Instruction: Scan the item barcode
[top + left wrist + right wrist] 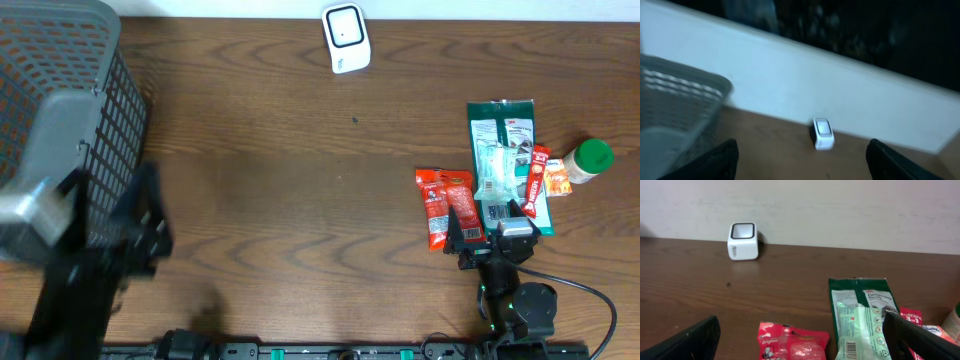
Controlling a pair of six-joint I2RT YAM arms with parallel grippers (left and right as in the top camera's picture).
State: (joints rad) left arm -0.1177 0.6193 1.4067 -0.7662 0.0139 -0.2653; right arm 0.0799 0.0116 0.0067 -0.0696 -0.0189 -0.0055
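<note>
The white scanner [345, 38] stands at the table's far edge, also visible in the left wrist view [823, 134] and the right wrist view [743, 241]. Items lie at the right: a green packet [502, 150] with a barcode label [849, 350] facing up, a red packet [443, 205] beside it, and a narrow red sachet [537, 180]. My right gripper [487, 230] hangs open well above the near ends of the red packet [790, 342] and green packet [860, 315], holding nothing. My left gripper [150, 215] is raised at the left, open and empty [802, 162].
A grey mesh basket [60, 130] fills the far left corner, close beside the left arm [675, 115]. A small bottle with a green cap [588, 160] stands right of the packets. A white wall runs behind the scanner.
</note>
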